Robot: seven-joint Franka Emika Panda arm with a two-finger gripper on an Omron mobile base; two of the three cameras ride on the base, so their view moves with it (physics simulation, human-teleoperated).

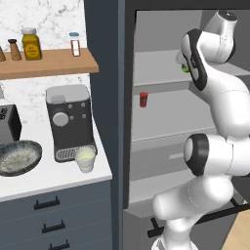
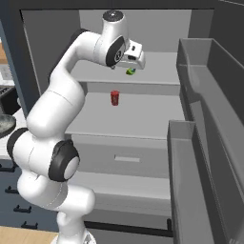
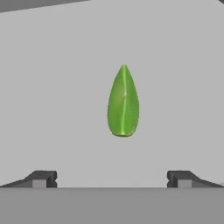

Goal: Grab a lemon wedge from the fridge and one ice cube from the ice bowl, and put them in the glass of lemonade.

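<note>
Lemon wedge (image 3: 123, 101) lay on a light grey upper shelf inside the open fridge (image 2: 143, 119), green-skinned and pointed at one end, untouched. Directly over it hung the gripper (image 3: 112, 178), jaws spread wide with nothing between them; the two dark fingertips (image 3: 41, 178) stood well apart on either side of the fruit. From the right base camera the wedge (image 2: 130, 71) showed just beneath the hand (image 2: 132, 61). One shelf lower stood a small red can (image 2: 115, 97), its label too small to read. Grey door bins (image 2: 200, 143) hung on the open door at the right. Left of the fridge, on the white counter (image 1: 53, 176), the glass of lemonade (image 1: 85, 158) stood just in front of a dark coffee machine (image 1: 70, 119), with the ice bowl (image 1: 18, 157) near it. Jars (image 1: 31, 44) sat on a wooden shelf (image 1: 49, 63) above; no lettering was legible on them.
</note>
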